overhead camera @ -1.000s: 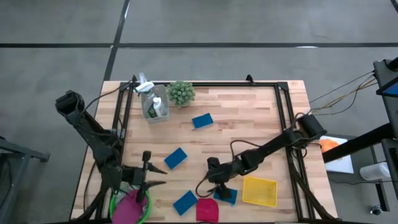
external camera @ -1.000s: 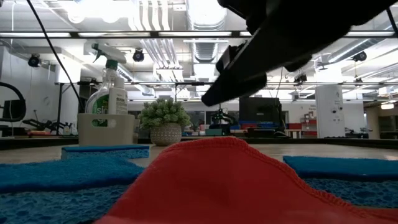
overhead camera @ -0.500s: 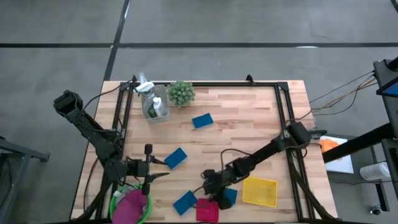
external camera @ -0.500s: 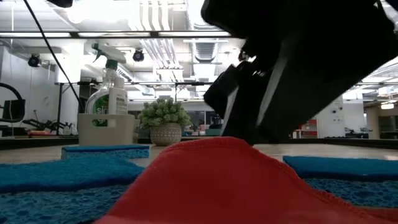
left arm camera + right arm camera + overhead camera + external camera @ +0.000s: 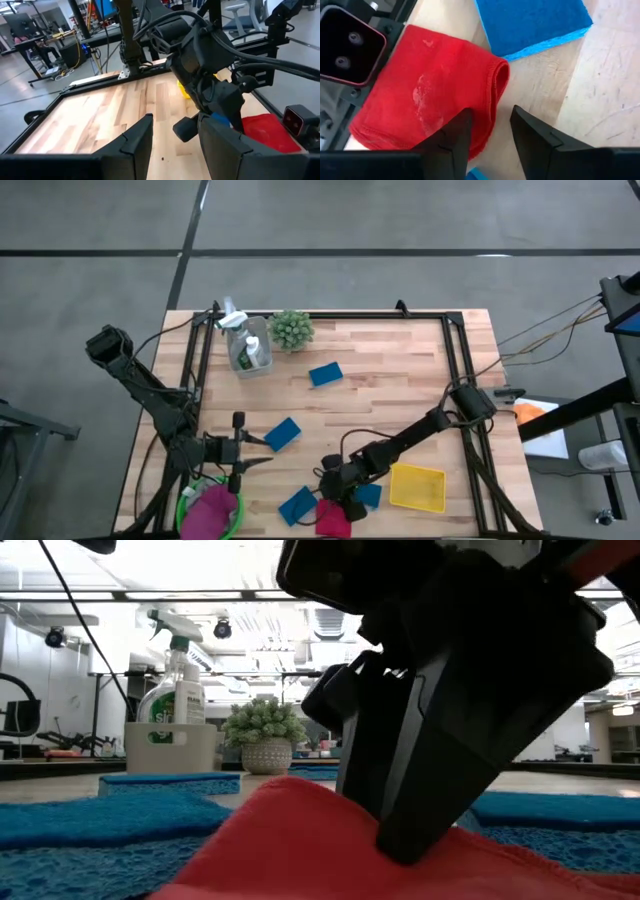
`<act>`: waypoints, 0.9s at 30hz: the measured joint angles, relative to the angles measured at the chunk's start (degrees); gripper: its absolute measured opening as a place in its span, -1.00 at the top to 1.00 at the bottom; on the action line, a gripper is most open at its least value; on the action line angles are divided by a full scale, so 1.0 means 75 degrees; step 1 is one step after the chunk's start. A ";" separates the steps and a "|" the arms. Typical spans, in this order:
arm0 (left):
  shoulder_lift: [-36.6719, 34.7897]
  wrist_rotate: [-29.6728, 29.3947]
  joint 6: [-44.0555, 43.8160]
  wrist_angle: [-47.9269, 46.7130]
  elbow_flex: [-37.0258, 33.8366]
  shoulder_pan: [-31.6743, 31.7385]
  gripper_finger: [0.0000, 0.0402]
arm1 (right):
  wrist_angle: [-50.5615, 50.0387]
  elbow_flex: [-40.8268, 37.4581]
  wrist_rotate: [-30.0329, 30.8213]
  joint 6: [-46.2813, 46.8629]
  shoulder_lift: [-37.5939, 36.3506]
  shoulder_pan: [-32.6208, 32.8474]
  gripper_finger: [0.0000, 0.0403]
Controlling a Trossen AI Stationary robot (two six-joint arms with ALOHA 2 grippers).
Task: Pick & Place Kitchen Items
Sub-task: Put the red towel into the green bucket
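Observation:
A red cloth [image 5: 336,523] lies flat on the wood at the table's near edge, and also shows in the right wrist view [image 5: 425,90] and the low view [image 5: 290,850]. My right gripper [image 5: 335,498] is partly open and stands on it, one finger on the cloth and one beside its folded edge. Blue sponges lie either side of it [image 5: 297,503] [image 5: 369,495], and others farther off [image 5: 283,433] [image 5: 325,373]. My left gripper [image 5: 262,452] is open and empty, just beyond a green bowl [image 5: 183,505] holding a pink cloth [image 5: 208,512]. My right gripper comes slanting down from the table's right. One fingertip [image 5: 451,137] rests on the red cloth's top, next to its folded edge [image 5: 495,95]. The other fingertip [image 5: 535,137] stands over bare wood beside that edge. The cloth lies on the table, bulged up beside the finger [image 5: 400,835].
A yellow tray [image 5: 417,487] sits right of the red cloth. A caddy with a spray bottle [image 5: 246,345] and a small green plant [image 5: 291,329] stand at the far left. A black frame rail [image 5: 465,370] runs along the table's edges. The camera housing [image 5: 350,45] sits beside the cloth.
My right gripper has gone toward the near edge and down onto the red cloth, closing partway. The cloth has been pressed down under the finger. My left gripper has shifted a little toward the far edge, away from the green bowl.

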 joint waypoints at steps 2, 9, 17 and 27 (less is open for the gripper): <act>0.0000 0.0000 0.0000 -0.0007 0.0000 0.0000 0.21 | -0.0064 -0.0035 0.0060 -0.0100 -0.0091 0.0016 0.43; 0.0000 0.0000 0.0000 -0.0081 0.0000 0.0000 0.21 | -0.0158 -0.0052 0.0281 -0.0528 -0.0208 0.0175 0.88; 0.0000 0.0000 -0.0005 -0.0107 0.0000 0.0000 0.21 | -0.0287 0.0012 0.1662 -0.0834 -0.0485 0.0311 0.91; 0.0000 0.0000 -0.0032 -0.0174 0.0000 0.0000 0.21 | -0.0324 0.0017 0.4027 -0.1662 -0.1929 0.0655 0.91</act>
